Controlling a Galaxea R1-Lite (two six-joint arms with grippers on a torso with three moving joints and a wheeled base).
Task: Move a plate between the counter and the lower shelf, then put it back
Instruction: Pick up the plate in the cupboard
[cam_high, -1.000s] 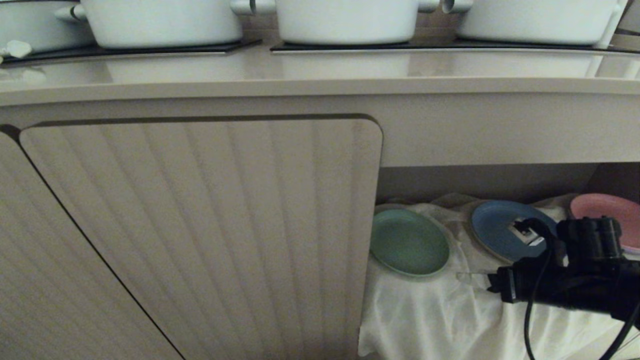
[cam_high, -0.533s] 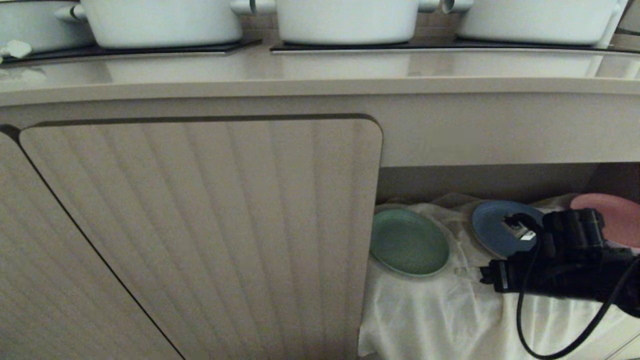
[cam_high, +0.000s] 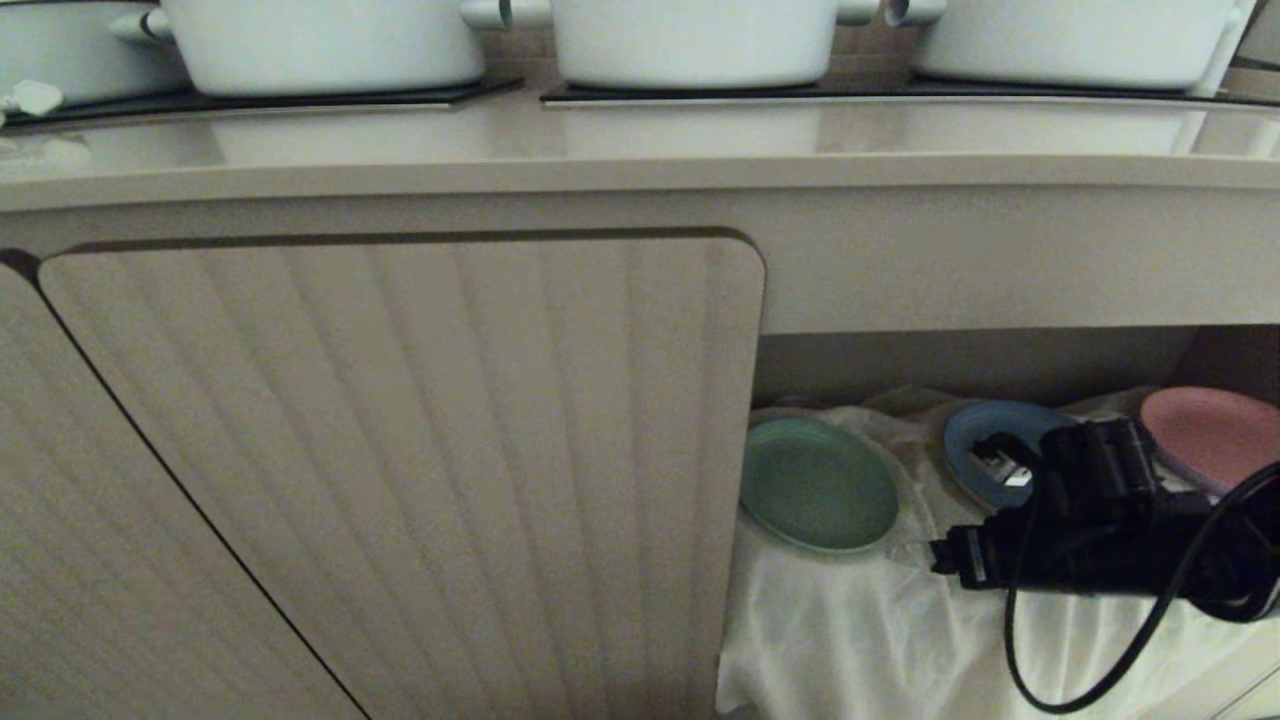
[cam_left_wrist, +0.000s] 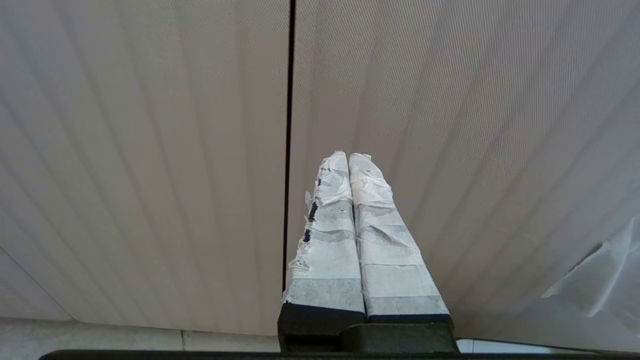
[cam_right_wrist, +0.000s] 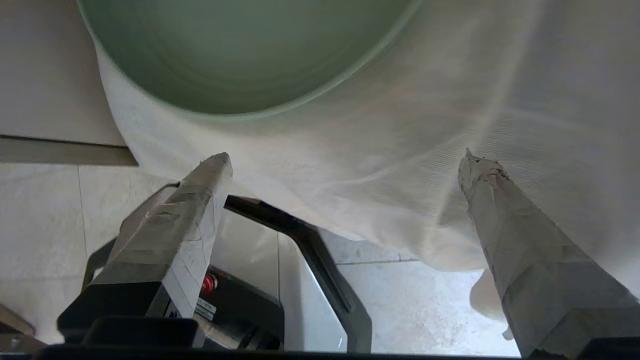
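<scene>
The right pincer (cam_right_wrist: 345, 165) stands with its taped fingers (cam_right_wrist: 192, 210) spread wide and nothing between them. It is low in front of the lower shelf (cam_high: 960, 355), pointed toward the mint-green plate (cam_high: 818, 483), which lies flat on the wrinkled white cloth (cam_high: 850, 620) just ahead of the fingertips. In the right wrist view the plate's near rim is a short way beyond the tips, and neither finger touches it. A dark blue plate (cam_high: 975, 440) sits behind the pincer's body and a pink plate (cam_high: 1205, 430) further off on that same side; both are apart from the green one. The left pincer (cam_left_wrist: 348, 157) is parked in front of the ribbed cabinet door (cam_high: 400, 470), its fingers pressed together on nothing.

The step in hand looks like the approach for picking the plate off the shelf. To do it well, the pincer should come in level, so that one finger slides under the near rim and the other rides over it. The cloth is loose and bunches easily, so the lower finger could snag a fold and drag the plate. A shallow bite on the rim alone may let the plate tip. Above the shelf is the table (cam_high: 640, 140) with its white pots (cam_high: 690, 40), so the lift must first draw outward to clear the overhanging edge.
</scene>
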